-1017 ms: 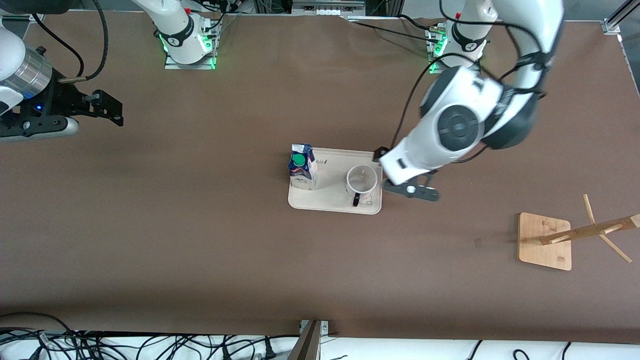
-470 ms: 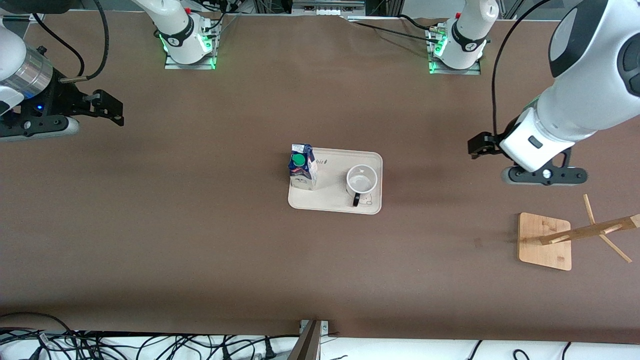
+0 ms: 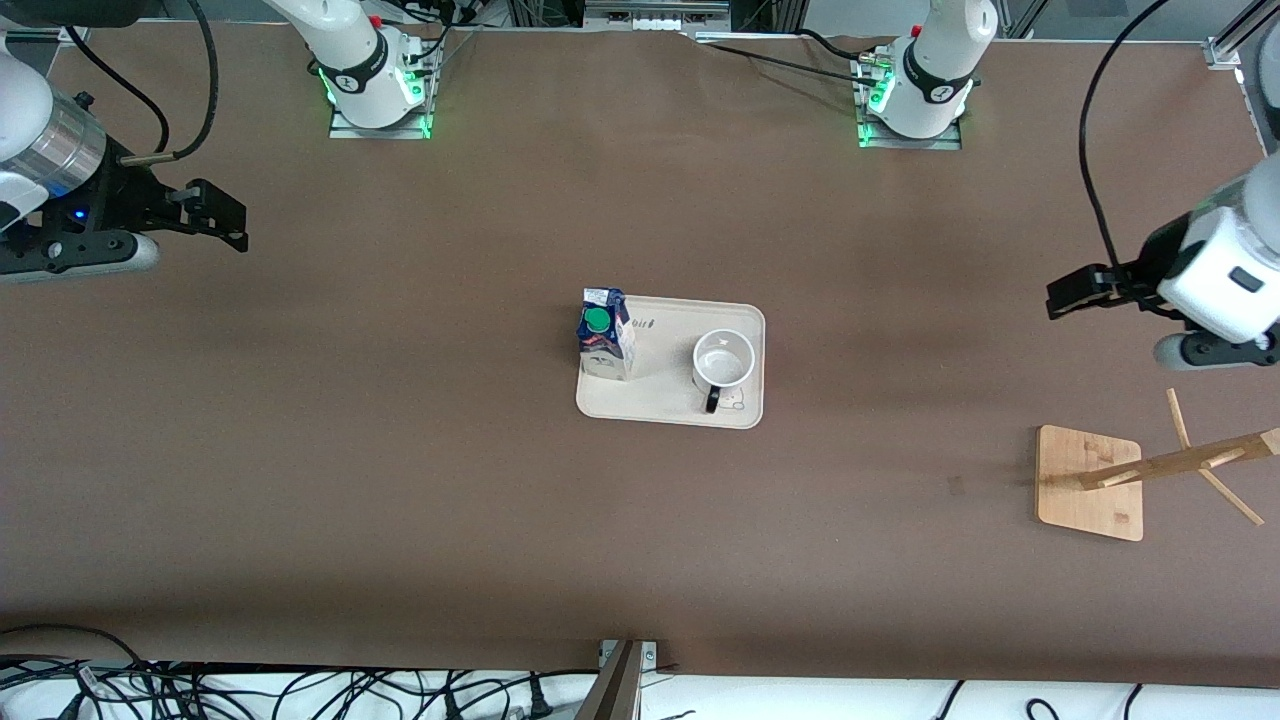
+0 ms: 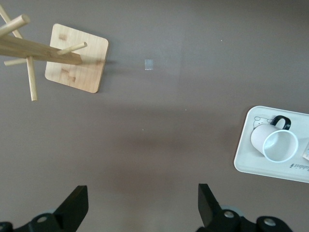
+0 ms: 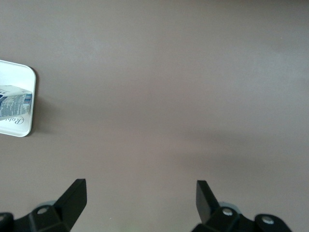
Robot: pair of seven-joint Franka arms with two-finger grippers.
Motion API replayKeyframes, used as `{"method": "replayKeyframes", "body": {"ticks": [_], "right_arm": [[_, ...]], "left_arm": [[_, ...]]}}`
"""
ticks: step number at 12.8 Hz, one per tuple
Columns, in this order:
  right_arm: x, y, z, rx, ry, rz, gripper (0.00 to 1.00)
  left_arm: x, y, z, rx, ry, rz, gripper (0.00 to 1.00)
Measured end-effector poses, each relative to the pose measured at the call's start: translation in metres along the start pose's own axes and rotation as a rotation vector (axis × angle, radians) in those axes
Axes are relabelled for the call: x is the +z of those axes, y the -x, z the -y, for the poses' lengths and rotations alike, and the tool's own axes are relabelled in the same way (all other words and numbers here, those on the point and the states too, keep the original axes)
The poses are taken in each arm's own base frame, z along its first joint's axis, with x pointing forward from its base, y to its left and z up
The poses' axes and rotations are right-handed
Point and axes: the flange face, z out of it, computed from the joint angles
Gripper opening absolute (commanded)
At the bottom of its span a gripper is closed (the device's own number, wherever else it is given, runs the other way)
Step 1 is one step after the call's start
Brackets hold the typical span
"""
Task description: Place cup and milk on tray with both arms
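Front camera looks down from high; wrist cameras (both downward) share the tray (image 3: pixel 668 410).

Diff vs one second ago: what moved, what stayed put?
Only the left arm moved: its open, empty left gripper pulled away from beside the white ceramic mug on the flat cream tray toward its own end of the table, above bare table beside the bamboo rack. Mug, blue-topped milk carton and tray stayed put; the open right gripper waits as before.
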Motion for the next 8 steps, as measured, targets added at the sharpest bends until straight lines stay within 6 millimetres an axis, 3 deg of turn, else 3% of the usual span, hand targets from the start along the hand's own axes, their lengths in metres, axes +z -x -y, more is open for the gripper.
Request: {"method": "replayKeyframes", "body": {"ticks": [3,8], "right_arm": [[0.000,0.000,0.000,0.000,0.000,0.001,1.00],[0.000,0.000,0.000,0.000,0.000,0.001,1.00]], "left_arm": [[-0.002,-0.002,0.017,-0.019,0.017,-0.001,1.00],[-0.003,-0.005,0.029,0.122,0.005,-0.013,1.00]]}}
